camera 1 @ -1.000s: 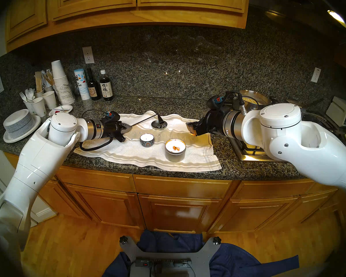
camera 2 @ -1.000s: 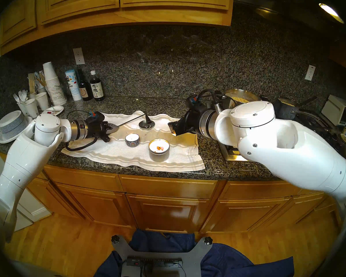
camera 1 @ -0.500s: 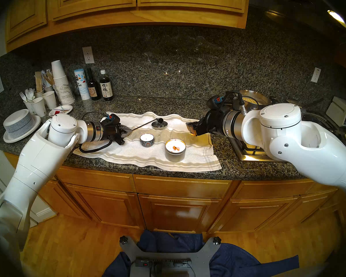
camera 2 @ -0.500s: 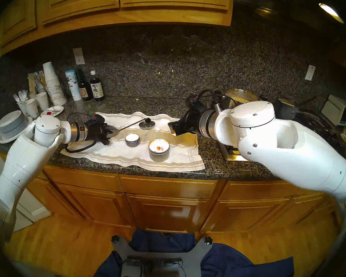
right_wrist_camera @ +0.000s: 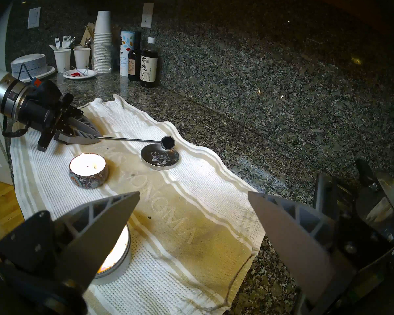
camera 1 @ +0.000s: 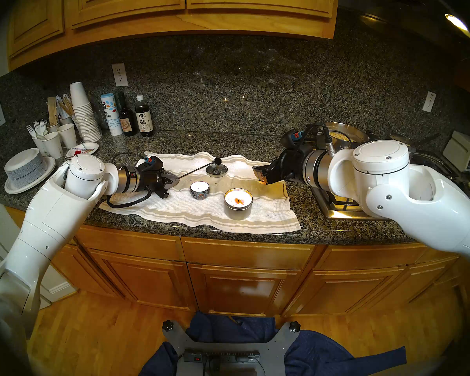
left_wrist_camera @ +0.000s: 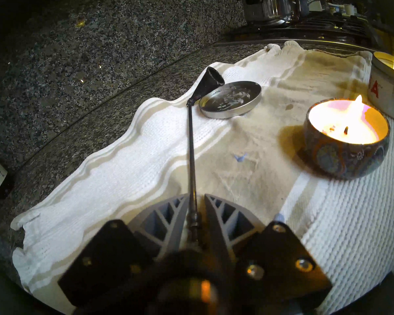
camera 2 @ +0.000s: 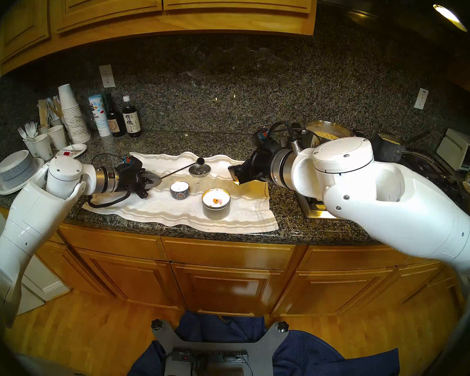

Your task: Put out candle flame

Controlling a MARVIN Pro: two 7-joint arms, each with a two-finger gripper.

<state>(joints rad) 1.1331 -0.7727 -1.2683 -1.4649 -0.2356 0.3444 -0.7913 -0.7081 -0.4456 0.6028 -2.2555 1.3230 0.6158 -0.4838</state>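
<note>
**Both flames burning, nothing snuffed yet; snuffer handle lies loosely between the left claw's fingers.**

Head views: the patterned candle tin and the larger silver candle tin on the striped towel both glow, so the whole job seems to remain. The candle snuffer runs from the left gripper to the upturned tin lid.

Left wrist view: both flames are plain. The fingers stand slightly apart around the handle, with a gap on one side. The bell rests on the lid's rim, well apart from either wick.

Right wrist view: the right gripper is spread wide and empty. It hovers over the towel's right end, far from the snuffer.
</note>
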